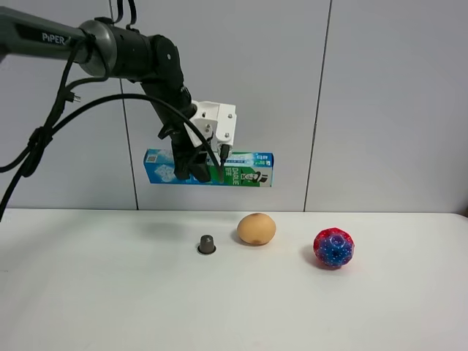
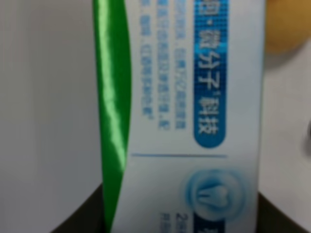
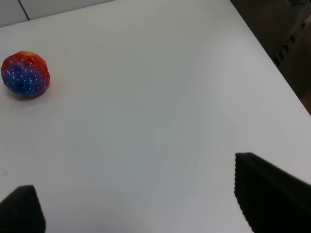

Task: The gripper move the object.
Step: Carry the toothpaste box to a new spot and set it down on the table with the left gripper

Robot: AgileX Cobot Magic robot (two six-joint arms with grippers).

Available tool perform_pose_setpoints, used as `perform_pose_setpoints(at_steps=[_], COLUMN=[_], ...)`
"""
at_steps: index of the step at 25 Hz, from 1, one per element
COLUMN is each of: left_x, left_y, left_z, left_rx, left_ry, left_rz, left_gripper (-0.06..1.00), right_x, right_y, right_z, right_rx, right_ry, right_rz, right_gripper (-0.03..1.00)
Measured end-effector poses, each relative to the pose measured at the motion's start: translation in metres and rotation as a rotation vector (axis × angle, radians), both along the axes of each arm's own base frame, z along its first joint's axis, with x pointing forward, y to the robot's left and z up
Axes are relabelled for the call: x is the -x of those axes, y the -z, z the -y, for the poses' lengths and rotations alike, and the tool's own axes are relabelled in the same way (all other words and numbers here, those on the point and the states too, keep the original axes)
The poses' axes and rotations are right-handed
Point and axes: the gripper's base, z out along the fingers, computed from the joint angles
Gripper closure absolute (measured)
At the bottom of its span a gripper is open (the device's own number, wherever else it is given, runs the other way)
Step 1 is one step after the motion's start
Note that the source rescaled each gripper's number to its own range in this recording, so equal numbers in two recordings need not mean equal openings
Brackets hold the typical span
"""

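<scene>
My left gripper (image 1: 199,174) is shut on a blue, green and white toothpaste box (image 1: 241,169) and holds it level, high above the white table (image 1: 110,292). The box fills the left wrist view (image 2: 194,121). On the table below lie a tan egg-shaped object (image 1: 256,229), a small dark grey capsule (image 1: 207,243) and a red and blue dotted ball (image 1: 334,248). The ball also shows in the right wrist view (image 3: 25,74). My right gripper (image 3: 141,199) is open and empty above the table; it is out of the exterior high view.
The table's right edge (image 3: 272,63) shows in the right wrist view, with dark floor beyond. A grey panelled wall (image 1: 380,102) stands behind the table. A black cable (image 1: 44,139) hangs from the left arm.
</scene>
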Motion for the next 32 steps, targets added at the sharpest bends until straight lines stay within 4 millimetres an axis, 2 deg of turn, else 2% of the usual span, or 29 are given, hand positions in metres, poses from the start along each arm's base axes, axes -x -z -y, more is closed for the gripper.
perform_pose_setpoints(at_steps=[4,8,14,23,32], left_x=[-0.009,-0.017,-0.024,-0.029,-0.031], left_y=[0.026,0.042,0.04,0.068,0.069], left_z=[-0.001,-0.002,0.0,0.002,0.002], left_rx=[-0.01,-0.011,0.018,0.016,0.049], left_ry=[-0.012,-0.023,-0.033,-0.04,-0.079], left_rz=[-0.005,0.037,0.117,0.113,0.119], left_gripper=[0.93,0.93,0.93,0.93,0.93], right_x=[0.0,0.0,0.0,0.0,0.0], right_y=[0.0,0.0,0.0,0.0,0.0], right_z=[0.0,0.0,0.0,0.0,0.0], right_rx=[0.0,0.0,0.0,0.0,0.0], right_ry=[0.0,0.0,0.0,0.0,0.0], right_rz=[0.0,0.0,0.0,0.0,0.0], right_gripper=[-0.03,-0.03,-0.03,-0.03,-0.03])
